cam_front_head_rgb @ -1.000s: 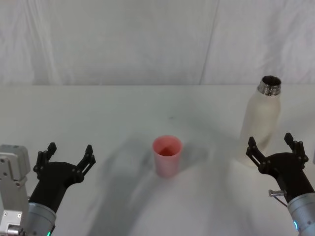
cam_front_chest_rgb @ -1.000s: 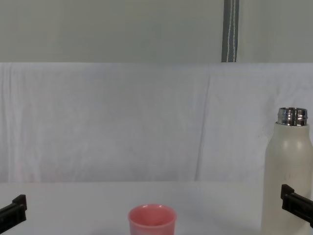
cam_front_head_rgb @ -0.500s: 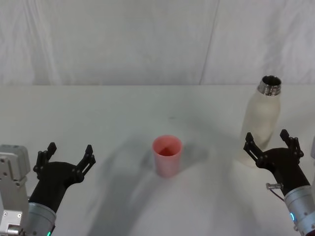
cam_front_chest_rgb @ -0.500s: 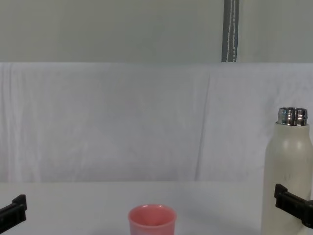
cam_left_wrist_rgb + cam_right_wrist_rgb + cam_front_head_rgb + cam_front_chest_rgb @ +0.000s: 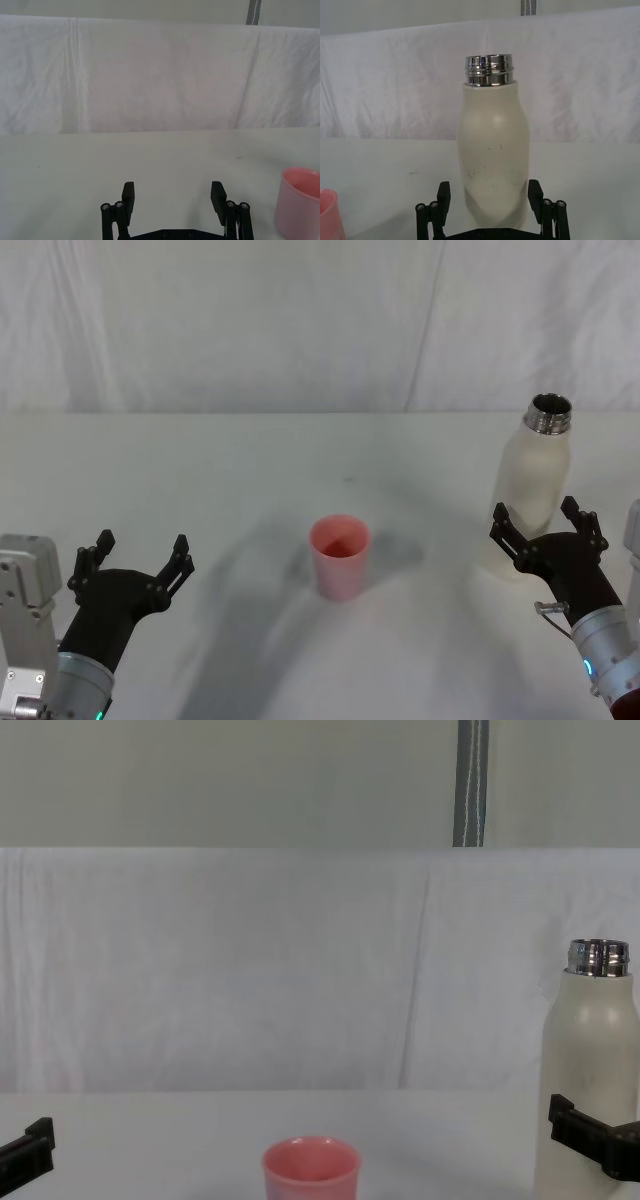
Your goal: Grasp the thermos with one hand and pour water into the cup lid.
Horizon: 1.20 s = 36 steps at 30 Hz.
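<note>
Head view: my right hand [image 5: 546, 529] is spread wide, its fingers just short of the lower body of the thermos [image 5: 528, 484], which stands upright on the desk [image 5: 240, 460] directly ahead of it. I cannot see any contact yet. The cup lid [image 5: 340, 557] sits well off to that hand's inner side, about midway between my two hands. My left hand [image 5: 134, 550] is spread too, parked low, with nothing between its fingers.

Left wrist view: the left hand [image 5: 173, 198] faces bare desk, the cup lid [image 5: 298, 202] off to one side of it.

Right wrist view: the thermos [image 5: 492, 159] rises just beyond the fingers of my right hand [image 5: 492, 200], its steel neck open and uncapped. The body looks smooth, rigid and rounded, so I judge it slippery and likely heavy if full. I would take it around the straight lower-middle wall, below the shoulder, squarely and firmly, so it doesn't twist when tipped. The cup lid looks light and easy to knock over.

Chest view: one right finger [image 5: 575, 1130] overlaps the thermos [image 5: 588, 1090] near its lower part; the cup lid [image 5: 311, 1171] stands inward of it.

Compared with a second ago, my right hand has moved forward and slightly inward, so it is now closer to the thermos but still just short of it. The thermos, cup lid and left hand are unchanged.
</note>
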Motion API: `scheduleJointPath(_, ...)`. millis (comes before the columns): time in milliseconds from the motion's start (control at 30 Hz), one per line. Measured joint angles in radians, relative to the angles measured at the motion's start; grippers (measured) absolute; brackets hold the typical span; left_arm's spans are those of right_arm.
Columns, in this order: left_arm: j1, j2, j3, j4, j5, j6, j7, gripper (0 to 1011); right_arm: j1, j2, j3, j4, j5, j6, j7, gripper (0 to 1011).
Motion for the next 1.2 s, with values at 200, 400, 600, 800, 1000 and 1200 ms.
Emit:
scheduleJointPath(200,0.000,0.000,0.000,0.000,0.000,0.000,0.000,1001,0.025,-0.001,-0.002,0.028,-0.004,-0.002,0.007,1000)
scheduleJointPath(400,0.000,0.000,0.000,0.000,0.000,0.000,0.000,1001,0.048,-0.004,-0.002,0.052,-0.012,-0.006,0.007,1000)
scheduleJointPath(600,0.000,0.000,0.000,0.000,0.000,0.000,0.000,1001,0.072,-0.005,-0.002,0.071,-0.019,-0.010,0.008,1000)
scheduleJointPath(800,0.000,0.000,0.000,0.000,0.000,0.000,0.000,1001,0.093,-0.004,-0.001,0.088,-0.024,-0.012,0.009,1000)
scheduleJointPath(1000,0.000,0.000,0.000,0.000,0.000,0.000,0.000,1001,0.111,-0.004,0.000,0.104,-0.028,-0.012,0.012,1000)
scheduleJointPath(1200,0.000,0.000,0.000,0.000,0.000,0.000,0.000,1001,0.116,-0.005,-0.001,0.109,-0.029,-0.012,0.012,1000)
